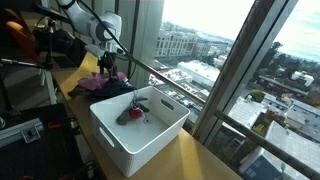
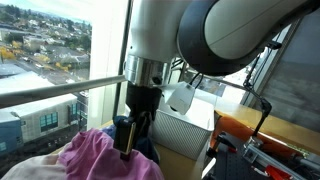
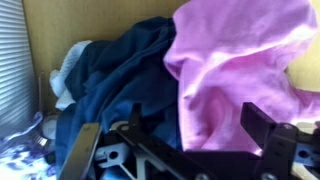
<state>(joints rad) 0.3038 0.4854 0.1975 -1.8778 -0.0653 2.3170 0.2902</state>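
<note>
Black fingers (image 3: 265,125) of the gripper (image 3: 172,122) are filling the bottom of the wrist view, standing wide apart with nothing between them. Just ahead of them a crumpled pink cloth (image 3: 235,55) is lying over a dark blue garment (image 3: 120,75). The pink is reaching toward the finger on the picture's right side and the blue is spreading toward the other, while a bit of white fabric (image 3: 68,65) is peeking out at the blue garment's far edge. Neither piece is showing a clear long axis, since both are bunched together. In an exterior view the gripper (image 2: 127,145) is pointing straight down onto the pink cloth (image 2: 95,155), its tips right at the fabric, though whether they are touching it is not clear. In an exterior view the heap of clothes (image 1: 100,87) is resting on the wooden counter (image 1: 205,160) by the window, just beside a white bin (image 1: 150,140), which is sitting nearer the camera and holding a small reddish item (image 1: 133,113).
</note>
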